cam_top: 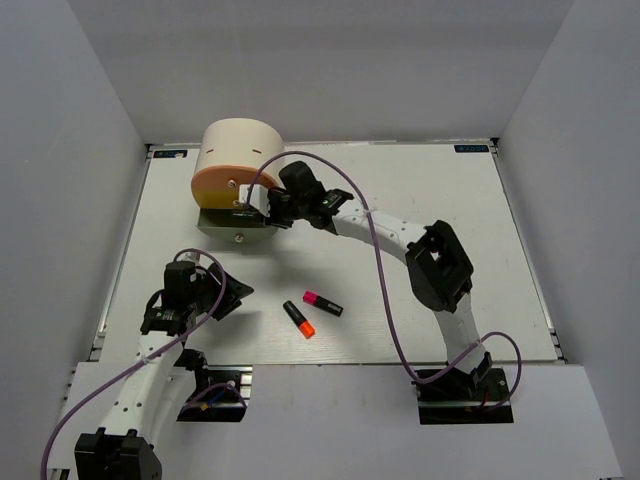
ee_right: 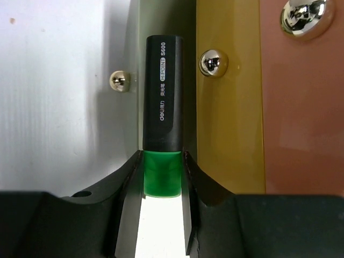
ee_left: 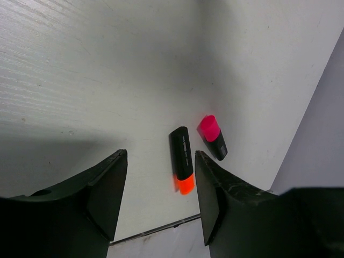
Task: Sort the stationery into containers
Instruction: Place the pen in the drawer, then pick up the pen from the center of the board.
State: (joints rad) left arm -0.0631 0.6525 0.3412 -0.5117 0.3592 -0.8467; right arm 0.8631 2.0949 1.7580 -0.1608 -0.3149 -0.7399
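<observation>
Top view shows a big cream tub [cam_top: 238, 155] at the far side of the white bench [cam_top: 440, 200]. The tub has an orange drawer [cam_top: 222, 186] and, under it, a yellow drawer [cam_top: 225, 222] and a green one that sticks out. The right claw [cam_top: 268, 207] is just beside these drawers.

The right wrist view shows this claw pinching a green marker [ee_right: 163, 102] by its green cap. The black body of the marker points away from the claw. It sits just beside the yellow drawer front, near a shiny round knob [ee_right: 213, 63]. I cannot tell if the marker touches the drawer.

The left claw [ee_left: 159, 161] is open and has nothing in it. It hangs over the bench near the front edge. An orange marker [ee_left: 183, 161] and a pink marker [ee_left: 213, 137] lie flat on the bench just ahead of it. They are close together but do not touch. Both are well apart from the tub.
</observation>
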